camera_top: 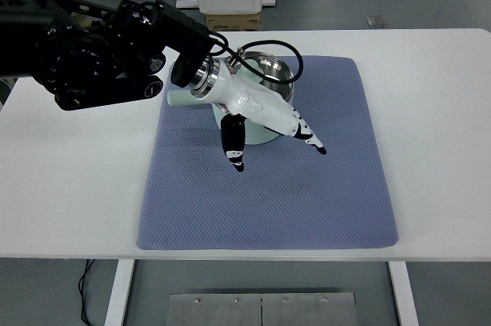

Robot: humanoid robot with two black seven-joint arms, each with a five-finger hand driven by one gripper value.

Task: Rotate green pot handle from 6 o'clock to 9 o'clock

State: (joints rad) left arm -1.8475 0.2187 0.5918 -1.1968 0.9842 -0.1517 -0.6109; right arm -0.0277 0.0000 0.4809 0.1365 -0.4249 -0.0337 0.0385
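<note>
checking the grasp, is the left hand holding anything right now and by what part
Nothing is held. The left hand lies over the green pot with fingers extended past its front; the handle sticks out left, ungrasped.
</note>
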